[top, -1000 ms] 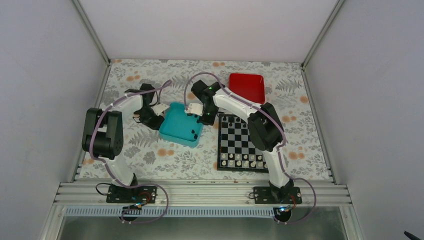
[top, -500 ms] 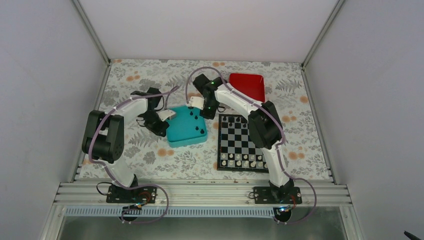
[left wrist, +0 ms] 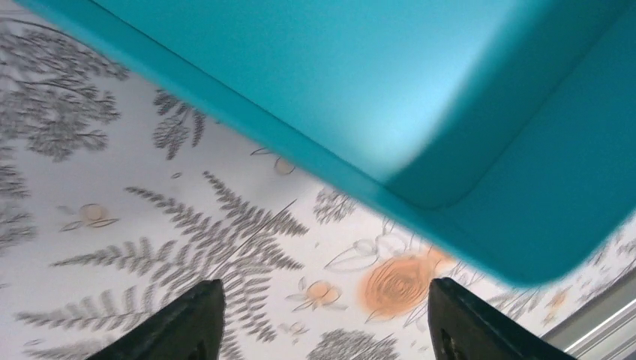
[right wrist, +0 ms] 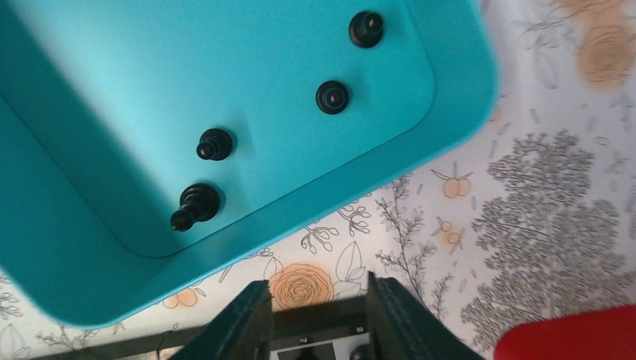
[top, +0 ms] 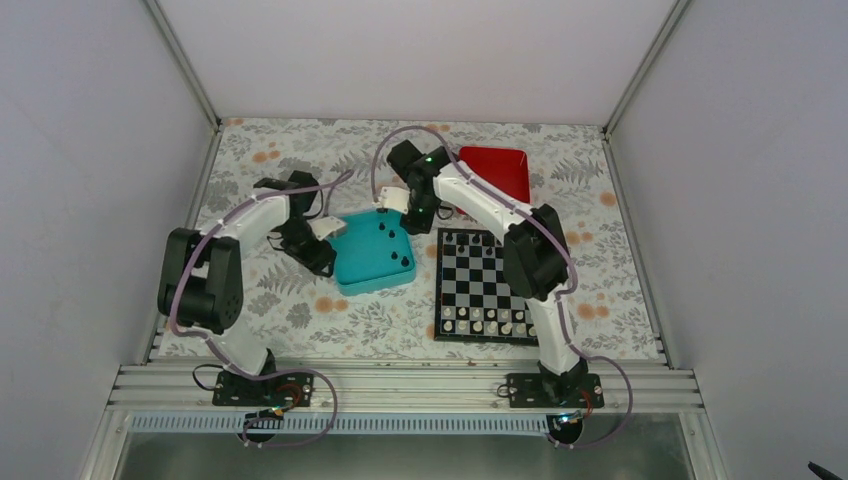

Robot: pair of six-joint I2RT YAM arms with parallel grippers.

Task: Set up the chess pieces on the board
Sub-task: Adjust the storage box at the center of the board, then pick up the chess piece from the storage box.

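The teal tray (top: 368,262) lies flat on the flowered cloth, left of the board (top: 480,285). Several black chess pieces (right wrist: 331,97) stand or lie inside the tray (right wrist: 225,67). A few black pieces (top: 462,240) stand on the board's far row. My left gripper (top: 328,231) hangs by the tray's left rim; in the left wrist view it (left wrist: 322,319) is open and empty, with the tray (left wrist: 420,97) just ahead. My right gripper (top: 392,203) is at the tray's right rim. In the right wrist view it (right wrist: 319,304) is open over the board's dark border (right wrist: 315,321), holding nothing.
A red tray (top: 495,172) sits behind the board, and its corner (right wrist: 570,337) shows in the right wrist view. Pale pieces (top: 482,323) line the board's near rows. Grey walls enclose the table on three sides, and a metal rail runs along the near edge.
Both grippers, shut on the teal tray's rims a second ago, have opened and let go. The tray, tilted before, has swung slightly and settled flat with the pieces spread inside.
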